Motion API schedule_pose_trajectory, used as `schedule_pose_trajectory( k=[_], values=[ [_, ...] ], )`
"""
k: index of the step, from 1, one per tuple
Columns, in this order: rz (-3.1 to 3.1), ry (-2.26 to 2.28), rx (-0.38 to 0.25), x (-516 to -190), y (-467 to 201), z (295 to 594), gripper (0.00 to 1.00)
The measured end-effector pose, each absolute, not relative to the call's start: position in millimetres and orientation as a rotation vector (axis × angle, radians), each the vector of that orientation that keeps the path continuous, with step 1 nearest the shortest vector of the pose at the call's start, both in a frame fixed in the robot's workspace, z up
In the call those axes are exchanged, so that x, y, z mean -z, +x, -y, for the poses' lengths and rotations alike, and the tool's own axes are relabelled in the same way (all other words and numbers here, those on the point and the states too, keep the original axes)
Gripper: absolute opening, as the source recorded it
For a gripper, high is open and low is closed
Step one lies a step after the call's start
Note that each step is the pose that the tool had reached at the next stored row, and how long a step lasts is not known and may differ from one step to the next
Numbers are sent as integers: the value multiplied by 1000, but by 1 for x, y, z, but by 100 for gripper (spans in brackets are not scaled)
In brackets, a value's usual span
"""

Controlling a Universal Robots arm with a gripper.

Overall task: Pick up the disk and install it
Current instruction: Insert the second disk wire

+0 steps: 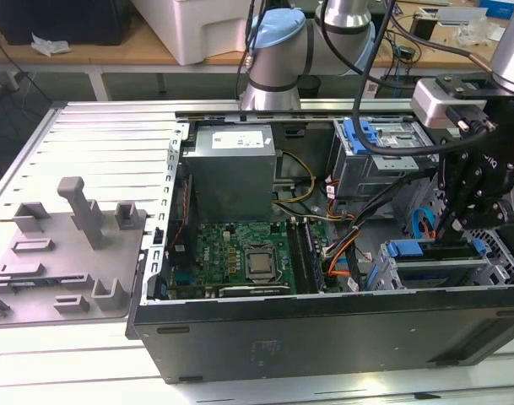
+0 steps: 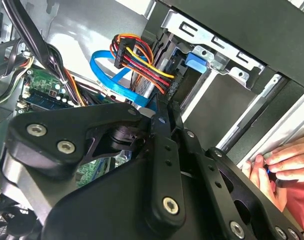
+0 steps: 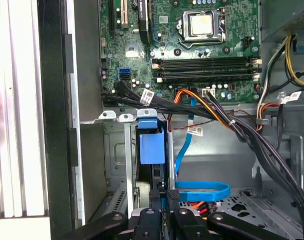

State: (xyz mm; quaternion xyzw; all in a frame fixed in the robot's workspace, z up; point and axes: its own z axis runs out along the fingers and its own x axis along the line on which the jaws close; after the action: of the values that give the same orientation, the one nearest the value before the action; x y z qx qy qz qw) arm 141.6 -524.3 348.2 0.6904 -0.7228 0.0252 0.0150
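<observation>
Claw (image 3: 161, 202) is down in the open PC case (image 1: 324, 337), at the disk (image 3: 152, 142), which stands on edge in the drive cage (image 1: 434, 270). Risks: snagging the blue cable (image 3: 201, 190), or jamming if tilted. A hand (image 2: 286, 162) is beyond the case edge.

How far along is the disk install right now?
Pickup looks done: the disk, edged by its blue carrier, is standing on edge in the drive cage at the case's front corner. In hand: the pincer sits at the disk's top edge; whether it grips cannot be told. Left: full seating is not confirmed, since the blue carrier stands above the cage rails. A hand is beyond the case edge.
</observation>
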Motion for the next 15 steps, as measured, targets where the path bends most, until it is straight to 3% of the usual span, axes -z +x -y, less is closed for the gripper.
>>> schedule_pose_trajectory(
  k=[15],
  values=[
    [2249, 2148, -79, -345, 142, 524, 16]
  ],
)
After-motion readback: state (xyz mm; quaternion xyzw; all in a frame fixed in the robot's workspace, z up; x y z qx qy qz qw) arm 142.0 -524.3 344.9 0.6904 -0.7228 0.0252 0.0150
